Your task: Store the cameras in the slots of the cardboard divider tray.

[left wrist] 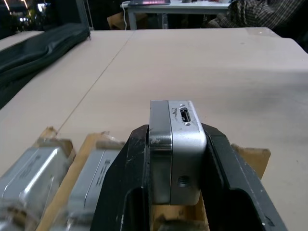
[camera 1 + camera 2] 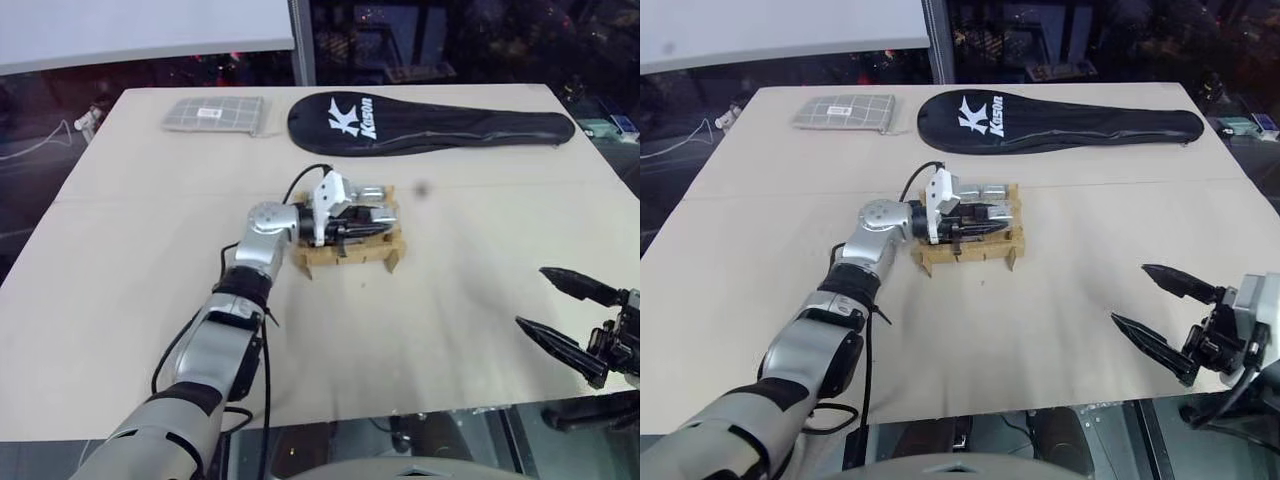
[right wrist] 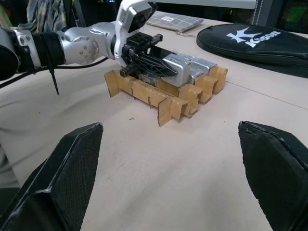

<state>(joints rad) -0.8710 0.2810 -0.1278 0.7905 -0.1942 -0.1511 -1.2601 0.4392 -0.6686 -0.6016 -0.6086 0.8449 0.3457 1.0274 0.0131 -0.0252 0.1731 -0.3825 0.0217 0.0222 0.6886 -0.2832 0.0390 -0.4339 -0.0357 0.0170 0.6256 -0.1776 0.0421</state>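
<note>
The cardboard divider tray [image 2: 345, 260] stands mid-table, a tan lattice on short feet. My left gripper [image 2: 378, 224] reaches over it from the left, shut on a silver-grey camera [image 1: 175, 144] that stands upright between the black fingers [image 1: 125, 178], its port side facing up. The held camera hangs over the tray's near-right part; I cannot tell whether it touches the cardboard. Other cameras [image 1: 94, 173] sit in the far slots [image 3: 202, 68]. My right gripper [image 2: 1155, 305] stands open, well to the right of the tray near the table's front edge, with nothing between its fingers.
A long black racket case [image 2: 430, 120] lies along the table's far side. A flat grey checked pouch [image 2: 215, 113] lies to its left. The table's front edge [image 2: 400, 415] runs just below my right gripper. A black cable [image 2: 300, 185] loops off the left wrist.
</note>
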